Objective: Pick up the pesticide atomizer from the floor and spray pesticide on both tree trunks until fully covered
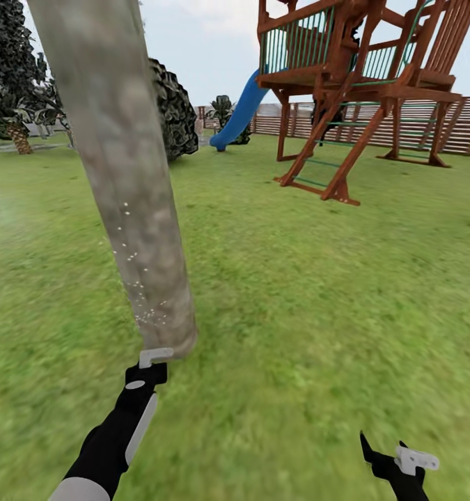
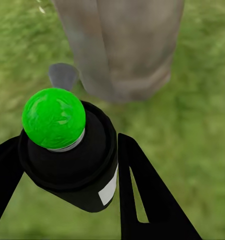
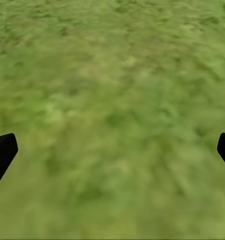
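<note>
A thick mottled grey-beige tree trunk rises from the grass floor at the left, with small white specks scattered over its lower part. My left gripper sits right at the trunk's base. It is shut on the pesticide atomizer, a black bottle with a bright green round top and a small white label, held between the black fingers. The trunk's base stands just beyond the bottle. My right gripper hangs low over bare grass, open and holding nothing.
A brown wooden play tower with a blue slide stands at the back right, before a slatted fence. A round dark bush sits behind the trunk. A palm-like plant grows at the far left. Open lawn spreads to the right.
</note>
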Controlling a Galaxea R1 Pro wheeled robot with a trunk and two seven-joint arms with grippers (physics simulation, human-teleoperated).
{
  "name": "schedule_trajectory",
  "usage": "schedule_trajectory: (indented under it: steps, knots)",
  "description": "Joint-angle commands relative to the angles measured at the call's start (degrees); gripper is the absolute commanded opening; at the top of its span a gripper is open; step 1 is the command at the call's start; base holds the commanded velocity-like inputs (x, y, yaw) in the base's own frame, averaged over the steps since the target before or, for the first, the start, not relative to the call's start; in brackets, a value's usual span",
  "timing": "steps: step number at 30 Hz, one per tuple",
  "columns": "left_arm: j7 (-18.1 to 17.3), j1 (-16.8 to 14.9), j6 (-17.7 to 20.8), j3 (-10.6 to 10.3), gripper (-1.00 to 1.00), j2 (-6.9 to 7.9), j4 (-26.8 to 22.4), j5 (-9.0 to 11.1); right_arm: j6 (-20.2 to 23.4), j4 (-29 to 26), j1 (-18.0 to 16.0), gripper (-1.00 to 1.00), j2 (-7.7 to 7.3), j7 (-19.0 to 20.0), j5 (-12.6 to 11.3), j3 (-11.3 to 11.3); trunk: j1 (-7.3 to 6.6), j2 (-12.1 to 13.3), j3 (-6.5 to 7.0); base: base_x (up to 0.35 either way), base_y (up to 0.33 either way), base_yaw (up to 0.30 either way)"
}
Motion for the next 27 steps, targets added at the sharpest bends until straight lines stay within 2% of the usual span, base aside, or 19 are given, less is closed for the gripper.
schedule_trajectory:
  steps: [1,14,27]
  knots:
    - [0.0,0.0,0.0,0.0,-1.00,0.00,0.0,0.0,0.0,0.0,0.0,1.00,0.00,0.0,0.0,0.0,0.00,0.0,0.02,0.124,-0.273,0.272]
    - [0.0,0.0,0.0,0.0,-1.00,0.00,-0.1,0.0,0.0,0.0,0.0,1.00,0.05,0.0,0.1,0.0,0.00,0.0,0.27,0.062,-0.273,0.262]
    - [0.0,0.0,0.0,-0.1,-1.00,-0.08,0.0,0.0,0.0,0.0,0.0,1.00,0.00,0.0,0.1,0.0,0.00,0.0,0.27,0.014,-0.273,0.008]
